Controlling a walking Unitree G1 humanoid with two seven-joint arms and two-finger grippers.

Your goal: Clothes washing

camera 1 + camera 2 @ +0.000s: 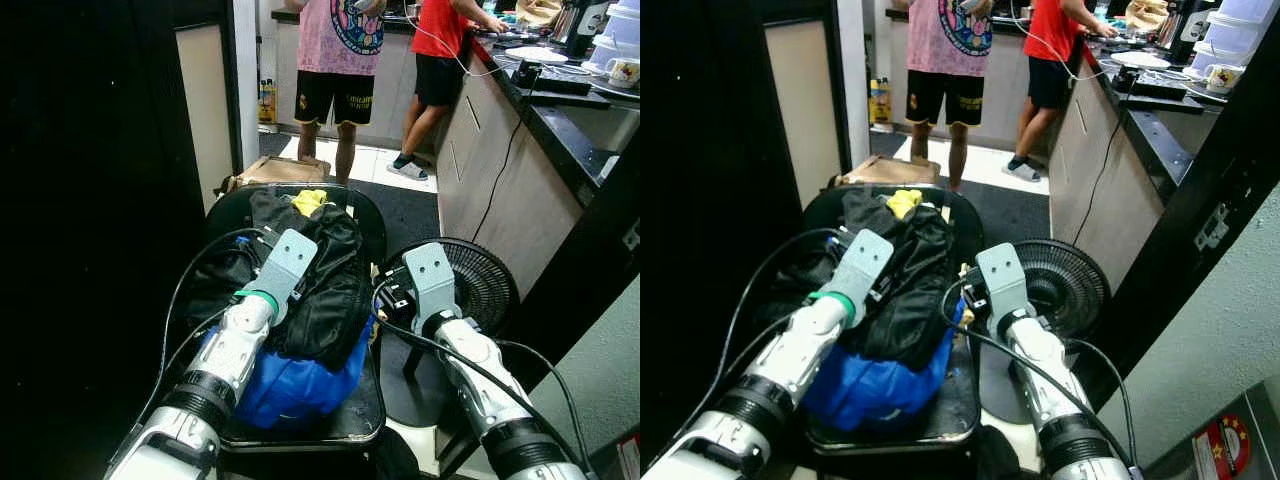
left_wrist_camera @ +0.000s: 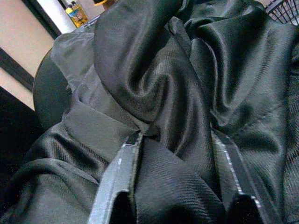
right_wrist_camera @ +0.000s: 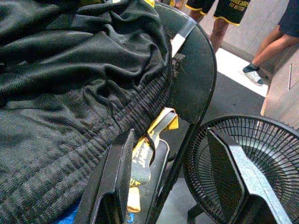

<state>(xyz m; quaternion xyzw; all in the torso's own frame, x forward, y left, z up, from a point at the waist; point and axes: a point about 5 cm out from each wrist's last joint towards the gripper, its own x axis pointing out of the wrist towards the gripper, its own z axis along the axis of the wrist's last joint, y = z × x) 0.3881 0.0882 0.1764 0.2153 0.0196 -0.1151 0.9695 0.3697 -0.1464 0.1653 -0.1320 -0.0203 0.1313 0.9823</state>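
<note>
Both people beside the desk (image 1: 560,130) are cut off above the chest by the top edge: the person in the pink shirt (image 1: 340,40) and the person in the red shirt (image 1: 440,30). The chair (image 1: 372,215) seat is mostly covered by the black and blue clothes (image 1: 320,290), and the blue garment (image 1: 300,385) shows openly at the front of the seat. The left claw (image 2: 177,154) has its fingertips sunk into black folds. The fan (image 1: 485,280) is partly covered by the right arm. The mug (image 1: 625,70) on the desk is cropped by the edge.
</note>
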